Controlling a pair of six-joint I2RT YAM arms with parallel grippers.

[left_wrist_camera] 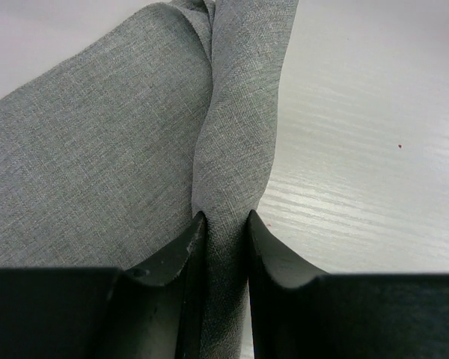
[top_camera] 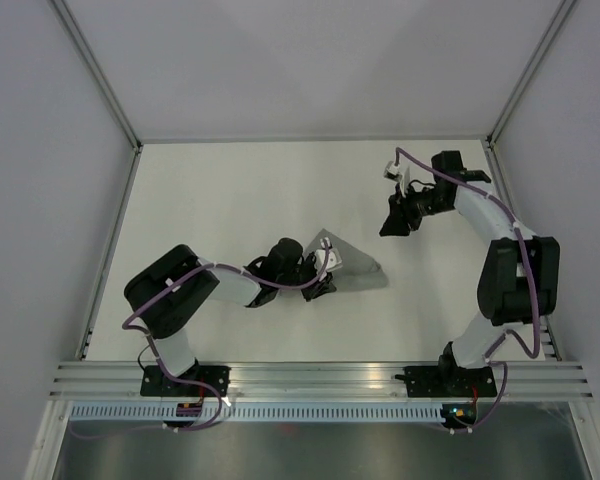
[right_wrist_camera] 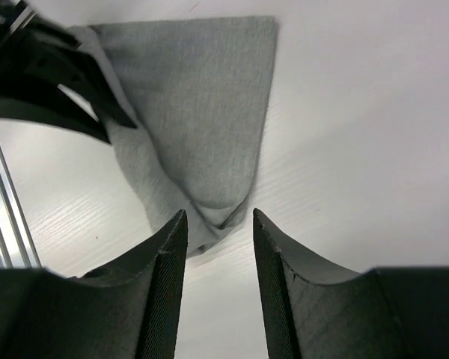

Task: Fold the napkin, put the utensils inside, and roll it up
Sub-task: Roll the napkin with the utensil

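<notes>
Napkin (top_camera: 352,262) on table (top_camera: 230,190), left tool (top_camera: 323,272) at its front edge, right tool (top_camera: 393,228) apart, behind-right.

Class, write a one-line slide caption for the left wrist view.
Left gripper pinches a fold of the grey napkin, the rest of the cloth lying on the white table.

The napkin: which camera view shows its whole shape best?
The right wrist view: the napkin lies large, most edges visible. The top external view shows it small, partly under the left gripper. The left wrist view shows only a pinched fold and part of the flat cloth beside it.
</notes>
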